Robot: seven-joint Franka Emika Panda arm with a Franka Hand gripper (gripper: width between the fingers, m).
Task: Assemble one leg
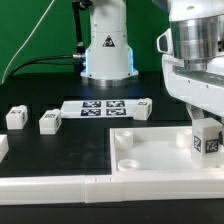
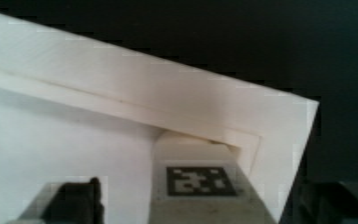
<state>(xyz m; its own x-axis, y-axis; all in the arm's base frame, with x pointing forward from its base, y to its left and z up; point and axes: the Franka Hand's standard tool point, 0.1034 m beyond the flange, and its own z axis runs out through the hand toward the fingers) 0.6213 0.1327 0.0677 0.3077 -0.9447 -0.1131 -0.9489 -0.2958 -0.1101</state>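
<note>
One leg (image 1: pixel 206 139) sits between the open gripper's fingers, upright in the white panel's (image 1: pixel 150 150) three-o'clock corner, ready for seating.

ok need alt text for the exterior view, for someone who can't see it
A robot gripper is open around a small white leg with a square marker, standing in the corner of a large white panel with round sockets. Behind on the black table, at the exterior view's left, lie two more legs and the marker board.
</note>
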